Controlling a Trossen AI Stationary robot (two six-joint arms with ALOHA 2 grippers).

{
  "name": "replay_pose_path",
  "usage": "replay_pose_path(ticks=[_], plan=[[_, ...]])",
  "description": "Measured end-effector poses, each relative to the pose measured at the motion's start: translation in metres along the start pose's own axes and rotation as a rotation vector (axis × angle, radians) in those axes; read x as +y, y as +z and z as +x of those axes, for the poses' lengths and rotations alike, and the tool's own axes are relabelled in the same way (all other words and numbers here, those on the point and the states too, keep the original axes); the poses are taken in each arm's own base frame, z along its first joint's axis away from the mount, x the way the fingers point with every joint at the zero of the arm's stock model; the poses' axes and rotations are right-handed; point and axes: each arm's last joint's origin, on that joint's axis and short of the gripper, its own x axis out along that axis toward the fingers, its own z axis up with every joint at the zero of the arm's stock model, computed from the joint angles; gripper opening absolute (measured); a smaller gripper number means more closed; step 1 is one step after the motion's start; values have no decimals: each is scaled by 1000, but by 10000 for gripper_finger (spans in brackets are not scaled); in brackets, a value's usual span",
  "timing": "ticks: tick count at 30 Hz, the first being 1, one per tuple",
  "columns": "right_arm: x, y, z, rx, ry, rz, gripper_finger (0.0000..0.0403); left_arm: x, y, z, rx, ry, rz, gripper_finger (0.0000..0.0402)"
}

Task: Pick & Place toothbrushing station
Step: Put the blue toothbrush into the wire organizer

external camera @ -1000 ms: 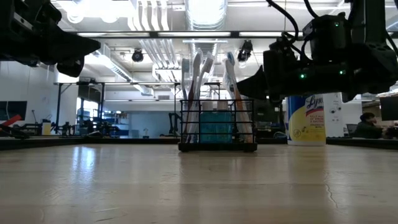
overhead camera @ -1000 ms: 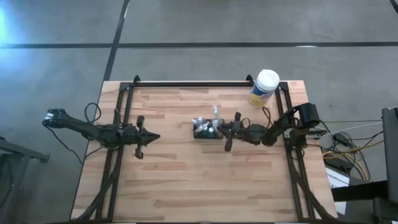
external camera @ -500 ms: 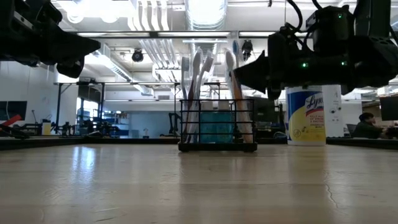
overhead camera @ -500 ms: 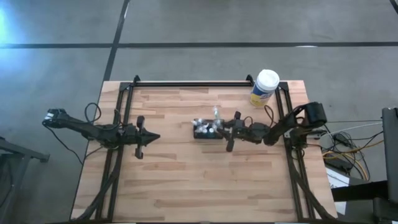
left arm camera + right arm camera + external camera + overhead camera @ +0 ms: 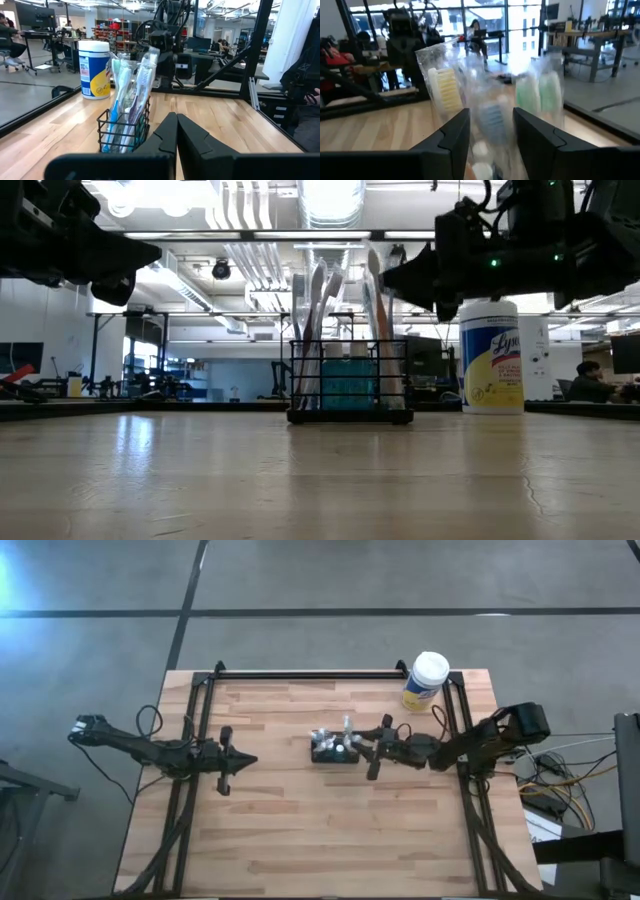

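Wooden tabletop [image 5: 300,830] in a big open lab; you get bare planks across most of it. Toothbrushing station [image 5: 334,748] stands upright just right of the tabletop's centre, packed toothbrushes sticking up out of the black mesh. Right gripper [image 5: 368,748] sits at the caddy's 3 o'clock side, level with the brush heads rather than the base in the low view. Its wrist view shows the jaws parted a moderate way with wrapped brush heads in the gap, nothing pinched. Whether the jaws touch the wire you can't tell.

Left gripper [image 5: 250,760] waits at 9 o'clock of the caddy, well apart from it, jaws closed with nothing in them.

Step in hand, as a judgement: either a just-finished release or a lining-up for a grasp; these frames don't settle which. If you go for a pick, you need the jaws lower, onto the mesh wall, not on the loose brush tops, which would likely tip or slide out.

Room: open wood at 6 o'clock and 9 o'clock of the caddy. White-lidded canister [image 5: 427,681] stands at about 1 o'clock near the far right corner; keep your right elbow off it. Black frame rails [image 5: 300,673] run along the far and side edges.
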Motion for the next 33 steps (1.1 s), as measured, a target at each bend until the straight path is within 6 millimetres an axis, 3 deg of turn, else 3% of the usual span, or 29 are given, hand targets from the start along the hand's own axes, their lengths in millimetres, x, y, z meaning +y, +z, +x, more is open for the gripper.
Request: replay_pose_path(ticks=[5, 24, 28, 33], plan=[[0, 11, -4, -16, -1, -3, 134, 0, 0, 0, 0, 0, -1, 7], [-1, 3, 0, 133, -40, -49, 30, 0, 0, 0, 1, 1, -1, 7], [1, 8, 1, 119, -30, -53, 39, 0, 0, 0, 1, 1, -1, 7], [2, 14, 2, 101, -28, -14, 91, 0, 0, 0, 1, -2, -1, 7]])
